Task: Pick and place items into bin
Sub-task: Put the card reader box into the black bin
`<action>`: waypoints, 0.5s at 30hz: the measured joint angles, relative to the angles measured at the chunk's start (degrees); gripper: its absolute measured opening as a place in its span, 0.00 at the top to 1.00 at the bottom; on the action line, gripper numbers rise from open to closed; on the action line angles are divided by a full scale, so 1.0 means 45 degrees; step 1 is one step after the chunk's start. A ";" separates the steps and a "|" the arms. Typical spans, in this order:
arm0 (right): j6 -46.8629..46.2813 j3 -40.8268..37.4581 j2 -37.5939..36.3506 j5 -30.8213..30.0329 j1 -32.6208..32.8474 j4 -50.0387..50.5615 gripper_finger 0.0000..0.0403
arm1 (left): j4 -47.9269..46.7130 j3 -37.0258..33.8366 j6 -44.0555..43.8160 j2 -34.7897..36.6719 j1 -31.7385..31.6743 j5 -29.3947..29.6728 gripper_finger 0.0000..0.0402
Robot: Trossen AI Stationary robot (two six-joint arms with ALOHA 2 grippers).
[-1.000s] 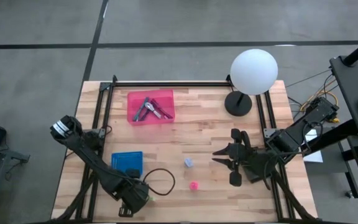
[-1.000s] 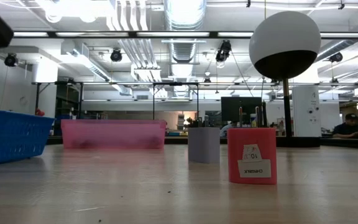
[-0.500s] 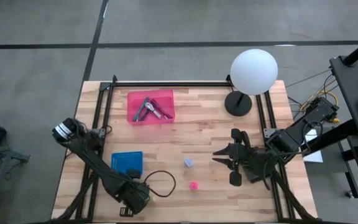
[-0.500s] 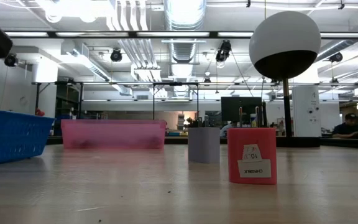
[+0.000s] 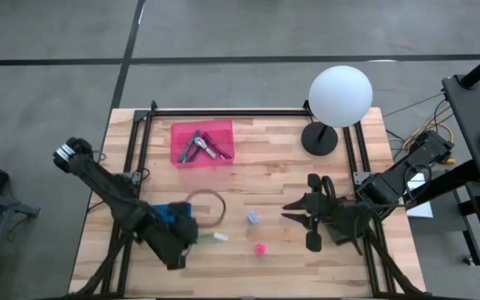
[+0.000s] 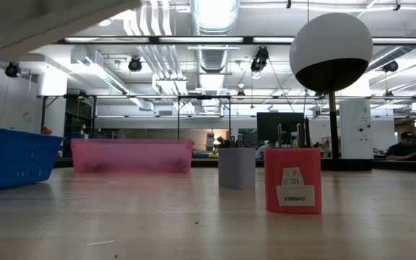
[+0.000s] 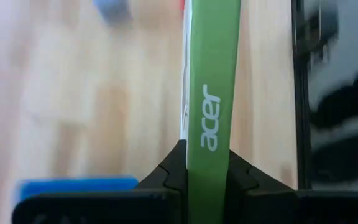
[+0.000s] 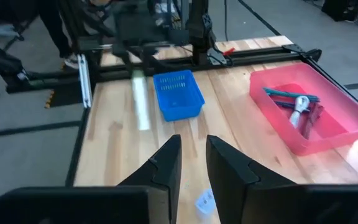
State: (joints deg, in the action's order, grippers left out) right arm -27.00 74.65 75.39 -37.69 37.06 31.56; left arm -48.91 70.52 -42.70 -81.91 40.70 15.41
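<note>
Now gripping a green stick [image 7: 212, 93] marked "acer", with the left end effector [image 5: 192, 235] clamped on it, hovering over the tabletop [image 5: 282, 179] just beside the blue basket [image 5: 167, 211]. Sitting well apart from that basket, toward the white globe lamp [image 5: 340, 96]: a pink bin [image 5: 202, 144] holding teal and maroon sticks and a silver tool [image 8: 299, 107]. Lying between basket and right end effector [image 5: 294, 209]: a lavender block [image 5: 253, 217] and a pink block [image 5: 260, 248]. Waiting with the right fingers nearly together, holding nothing.

Wood table [image 5: 273, 179]: pink bin [image 5: 202, 144], blue basket [image 5: 163, 212], lamp [image 5: 319, 138], maybe two blocks [image 5: 253, 218].
</note>
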 joint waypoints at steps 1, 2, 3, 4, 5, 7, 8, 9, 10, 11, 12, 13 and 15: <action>0.0000 0.0000 0.0097 -0.0001 -0.0055 -0.0258 0.84 | 0.0198 0.0000 0.0198 0.0273 -0.0144 0.0456 0.94; 0.0005 0.0003 0.0211 0.0003 -0.0113 -0.0494 0.83 | 0.0494 0.0000 0.0462 0.0546 -0.0316 0.0787 0.94; 0.0033 0.0005 0.0329 0.0008 -0.0129 -0.0634 0.82 | 0.0777 0.0000 0.0764 0.0795 -0.0485 0.1031 0.94; 0.0077 0.0005 0.0468 0.0017 -0.0160 -0.0728 0.81 | 0.1027 0.0000 0.1073 0.1010 -0.0655 0.1257 0.94; 0.0099 0.0005 0.0669 0.0005 -0.0239 -0.0921 0.80 | 0.1340 0.0000 0.1364 0.1173 -0.0823 0.1489 0.94; 0.0103 0.0005 0.1073 0.0025 -0.0405 -0.1206 0.76 | 0.2022 0.0000 0.1934 0.1411 -0.1169 0.1847 0.94; 0.0112 0.0005 0.1290 0.0059 -0.0471 -0.1337 0.74 | 0.2338 0.0000 0.2267 0.1482 -0.1323 0.1936 0.94; 0.0121 0.0005 0.1502 0.0095 -0.0568 -0.1540 0.71 | 0.2692 0.0000 0.2606 0.1520 -0.1457 0.1958 0.94; 0.0134 0.0005 0.1727 0.0097 -0.0646 -0.1769 0.68 | 0.3055 0.0000 0.2923 0.1531 -0.1580 0.1975 0.94; 0.0159 0.0005 0.1913 0.0097 -0.0722 -0.2031 0.65 | 0.3351 0.0000 0.3199 0.1528 -0.1683 0.1980 0.94; 0.0284 0.0010 0.2076 0.0100 -0.0790 -0.2207 0.62 | 0.3601 0.0000 0.3448 0.1503 -0.1766 0.1977 0.94; 0.0448 0.0043 0.2248 0.0093 -0.0868 -0.2370 0.59 | 0.3802 0.0000 0.3655 0.1480 -0.1823 0.1962 0.94; 0.0694 0.0152 0.2551 0.0054 -0.1040 -0.2705 0.53 | 0.4024 0.0000 0.3967 0.1447 -0.1888 0.1949 0.94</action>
State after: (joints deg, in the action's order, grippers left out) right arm -23.88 75.33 86.87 -37.45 32.38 19.39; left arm -30.81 70.52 -24.85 -75.40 32.20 24.18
